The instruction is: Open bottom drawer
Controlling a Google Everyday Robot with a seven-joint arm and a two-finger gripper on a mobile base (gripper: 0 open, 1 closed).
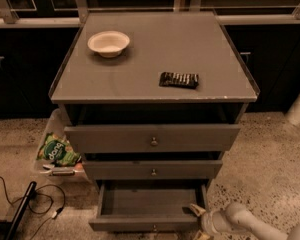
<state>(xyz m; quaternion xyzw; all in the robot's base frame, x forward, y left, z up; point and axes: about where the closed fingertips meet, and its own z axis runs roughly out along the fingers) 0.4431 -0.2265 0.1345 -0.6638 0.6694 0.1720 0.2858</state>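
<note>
Grey bottom drawer (140, 224) sits at 6 o'clock, pulled well out so its inside shows; the job looks all but done, with at most a last bit of travel and a retreat left. At 5 o'clock the hand (197, 222) is just beside the drawer's right front corner, away from the knob (154, 228); it is well open. Beyond are the mid drawer (180, 169), the top drawer (190, 138), then the worktop (190, 39) with a bowl (108, 43) at 11 o'clock.
</note>
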